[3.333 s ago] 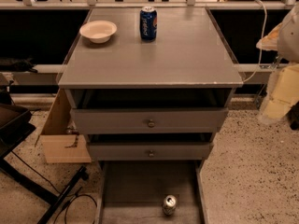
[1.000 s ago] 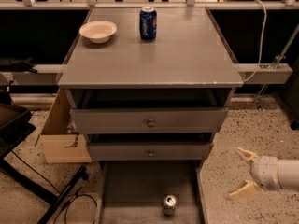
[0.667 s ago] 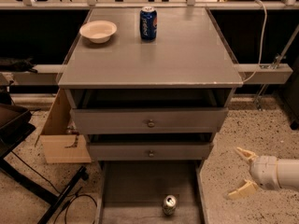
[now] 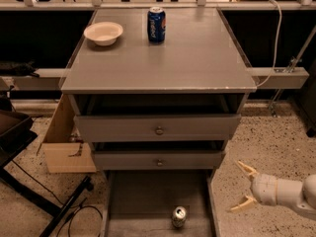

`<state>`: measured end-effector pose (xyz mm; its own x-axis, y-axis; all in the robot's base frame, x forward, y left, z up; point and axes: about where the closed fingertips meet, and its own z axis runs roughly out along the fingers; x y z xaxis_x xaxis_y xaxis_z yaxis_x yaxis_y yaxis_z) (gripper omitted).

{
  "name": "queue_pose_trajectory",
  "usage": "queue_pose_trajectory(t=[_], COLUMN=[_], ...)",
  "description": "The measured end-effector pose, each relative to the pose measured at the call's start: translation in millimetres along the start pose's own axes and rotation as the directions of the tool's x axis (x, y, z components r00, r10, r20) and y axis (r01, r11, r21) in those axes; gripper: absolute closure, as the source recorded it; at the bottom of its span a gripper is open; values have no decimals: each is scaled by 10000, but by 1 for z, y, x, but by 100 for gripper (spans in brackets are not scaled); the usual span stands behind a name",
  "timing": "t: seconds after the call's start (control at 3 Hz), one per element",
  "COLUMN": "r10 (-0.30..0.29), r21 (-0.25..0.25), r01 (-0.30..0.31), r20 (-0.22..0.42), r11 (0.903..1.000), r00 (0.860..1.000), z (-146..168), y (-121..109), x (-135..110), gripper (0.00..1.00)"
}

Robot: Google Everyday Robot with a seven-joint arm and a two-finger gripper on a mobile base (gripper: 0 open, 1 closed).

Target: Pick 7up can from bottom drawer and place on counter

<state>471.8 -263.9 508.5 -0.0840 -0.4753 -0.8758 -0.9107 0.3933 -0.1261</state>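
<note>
The 7up can point(image 4: 179, 217) stands upright on the floor of the open bottom drawer point(image 4: 143, 196), near its front right. My gripper point(image 4: 243, 186) is at the lower right, over the speckled floor, to the right of the drawer and a little higher in the picture than the can. Its two pale fingers point(image 4: 246, 169) are spread wide and point left; it holds nothing. The counter point(image 4: 197, 58) is the grey top of the cabinet, above the two knobbed drawers.
A blue Pepsi can point(image 4: 156, 24) and a white bowl point(image 4: 103, 33) stand at the back of the counter. A cardboard box point(image 4: 64, 142) leans at the cabinet's left. A black stand and cables point(image 4: 59, 206) lie lower left. A white cable point(image 4: 276, 33) hangs right.
The arm was raised at the right edge 3.3 s ago and has come down to the lower right. Over the last second the gripper has crept slightly left. The can has not moved.
</note>
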Motion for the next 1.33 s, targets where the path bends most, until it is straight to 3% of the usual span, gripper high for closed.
queue_pose_trajectory(t=[0.33, 0.67, 1.0, 1.33], r10=[-436, -271, -187, -131], r21=[-459, -778, -800, -1220], r01=[469, 329, 250, 233], r20=[698, 747, 792, 841], r11=[9978, 9964, 9965, 9923], r00=[9966, 9968, 9967, 9964], z=[49, 82, 86, 108], y=[6, 11, 13, 19], x=[48, 87, 91, 98], gripper=[0, 0, 0, 0])
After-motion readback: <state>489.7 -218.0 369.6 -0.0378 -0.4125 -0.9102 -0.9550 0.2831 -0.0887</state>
